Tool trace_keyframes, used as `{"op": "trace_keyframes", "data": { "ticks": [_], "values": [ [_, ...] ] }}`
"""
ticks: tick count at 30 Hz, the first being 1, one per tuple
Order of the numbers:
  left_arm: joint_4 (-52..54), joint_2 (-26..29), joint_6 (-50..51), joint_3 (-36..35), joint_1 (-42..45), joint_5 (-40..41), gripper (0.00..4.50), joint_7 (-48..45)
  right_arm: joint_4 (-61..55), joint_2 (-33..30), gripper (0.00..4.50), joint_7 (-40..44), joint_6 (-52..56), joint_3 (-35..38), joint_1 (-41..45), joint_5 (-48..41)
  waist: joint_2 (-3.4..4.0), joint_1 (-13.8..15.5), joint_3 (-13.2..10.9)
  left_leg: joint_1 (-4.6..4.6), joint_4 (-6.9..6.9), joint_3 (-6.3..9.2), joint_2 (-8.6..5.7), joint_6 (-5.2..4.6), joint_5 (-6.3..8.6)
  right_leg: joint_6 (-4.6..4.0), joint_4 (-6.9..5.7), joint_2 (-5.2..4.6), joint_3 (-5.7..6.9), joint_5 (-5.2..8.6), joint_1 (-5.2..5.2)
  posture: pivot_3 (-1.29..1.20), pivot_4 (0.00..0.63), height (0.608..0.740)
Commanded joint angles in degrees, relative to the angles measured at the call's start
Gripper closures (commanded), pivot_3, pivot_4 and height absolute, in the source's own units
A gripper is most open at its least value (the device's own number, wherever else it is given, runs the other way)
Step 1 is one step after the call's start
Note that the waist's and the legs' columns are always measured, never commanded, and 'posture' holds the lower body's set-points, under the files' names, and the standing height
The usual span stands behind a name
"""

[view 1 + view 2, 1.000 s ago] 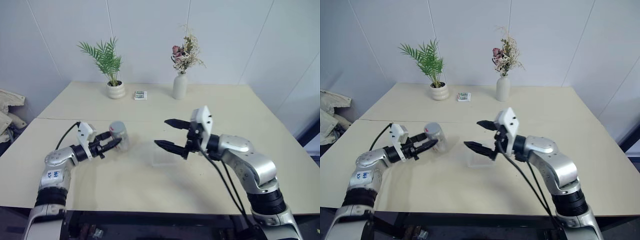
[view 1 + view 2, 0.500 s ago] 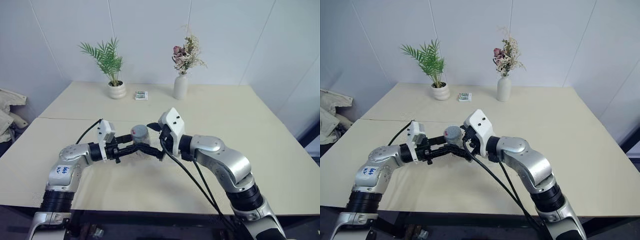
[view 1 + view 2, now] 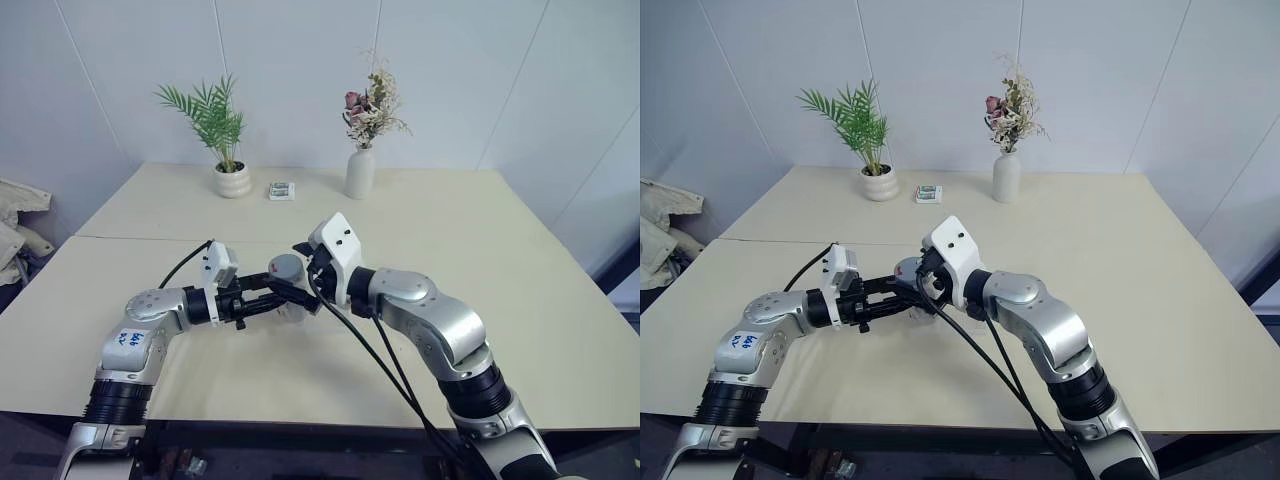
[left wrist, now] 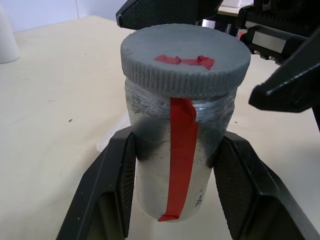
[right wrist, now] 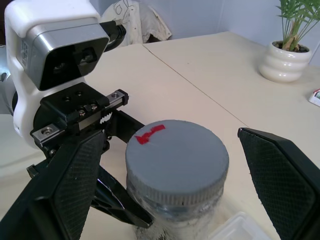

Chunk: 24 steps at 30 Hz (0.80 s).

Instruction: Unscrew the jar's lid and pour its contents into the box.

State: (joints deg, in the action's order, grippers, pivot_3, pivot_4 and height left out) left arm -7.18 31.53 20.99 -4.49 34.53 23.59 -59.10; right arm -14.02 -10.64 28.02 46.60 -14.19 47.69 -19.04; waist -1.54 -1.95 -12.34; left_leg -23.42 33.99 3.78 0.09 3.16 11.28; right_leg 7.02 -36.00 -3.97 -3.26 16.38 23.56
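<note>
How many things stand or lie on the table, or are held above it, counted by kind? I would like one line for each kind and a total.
Jar with lid: 1
Clear box: 1
Potted plant: 1
Flower vase: 1
Small packet: 1
Total: 5

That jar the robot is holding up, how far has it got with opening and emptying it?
Done: the left gripper is shut on the jar, holding it above the table. In hand: the right gripper stands open with a finger on either side of the lid, not yet gripping. Left: the lid is on, so unscrewing it and pouring into the box remain.
</note>
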Motion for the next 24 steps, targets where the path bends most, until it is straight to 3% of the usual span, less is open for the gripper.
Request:
{"op": "trace_keyframes", "data": {
  "ticks": [1, 3, 7, 15, 24],
  "values": [
    [1.9, 0.1, -0.6, -0.4, 1.5, 1.3, 2.6, -0.4, -1.6, 0.8, 0.19, -0.4, -0.2, 0.9, 0.6, -0.3, 0.0, 0.0, 0.0, 0.0, 0.0, 0.0, 0.0, 0.0, 0.0, 0.0, 0.0, 0.0, 0.0, 0.0, 0.0, 0.0, 0.15, 0.74],
    [1.6, 0.1, -0.7, -0.4, 1.7, 1.2, 2.6, -0.5, -1.4, 1.1, 0.59, -0.4, -0.2, 0.9, 0.5, -0.4, 0.0, 0.0, 0.0, 0.0, 0.0, 0.0, 0.0, 0.0, 0.0, 0.0, 0.0, 0.0, 0.0, 0.0, 0.0, 0.0, 0.15, 0.74],
    [1.5, 0.1, -0.8, -0.5, 1.9, 1.2, 2.6, -0.6, -1.6, 1.6, 1.9, -0.5, -0.1, 0.6, 0.3, -0.4, 0.0, 0.0, 0.0, 0.0, 0.0, 0.0, 0.0, 0.0, 0.0, -0.01, 0.02, 0.0, 0.0, 0.0, 0.0, 0.0, 0.15, 0.74],
    [2.0, 0.4, -0.8, -0.8, 2.3, 1.8, 2.6, -1.5, -1.2, 0.8, 1.96, 1.9, -0.5, 1.9, 0.4, -2.0, 0.0, 0.0, 0.0, 0.0, -0.04, 0.0, 0.0, 0.0, 0.0, -0.02, 0.03, 0.0, 0.0, 0.01, 0.01, 0.0, 0.15, 0.74],
    [4.1, 2.9, -1.3, -0.6, 2.1, 6.9, 2.6, -13.6, 0.1, -8.3, 1.96, 28.9, -7.8, 4.9, 1.5, -13.5, 0.0, -0.1, 0.0, -0.03, -0.04, -0.01, 0.01, -0.01, 0.04, 0.0, 0.13, 0.02, 0.01, 0.02, -0.01, 0.0, 0.15, 0.74]
  ]
}}
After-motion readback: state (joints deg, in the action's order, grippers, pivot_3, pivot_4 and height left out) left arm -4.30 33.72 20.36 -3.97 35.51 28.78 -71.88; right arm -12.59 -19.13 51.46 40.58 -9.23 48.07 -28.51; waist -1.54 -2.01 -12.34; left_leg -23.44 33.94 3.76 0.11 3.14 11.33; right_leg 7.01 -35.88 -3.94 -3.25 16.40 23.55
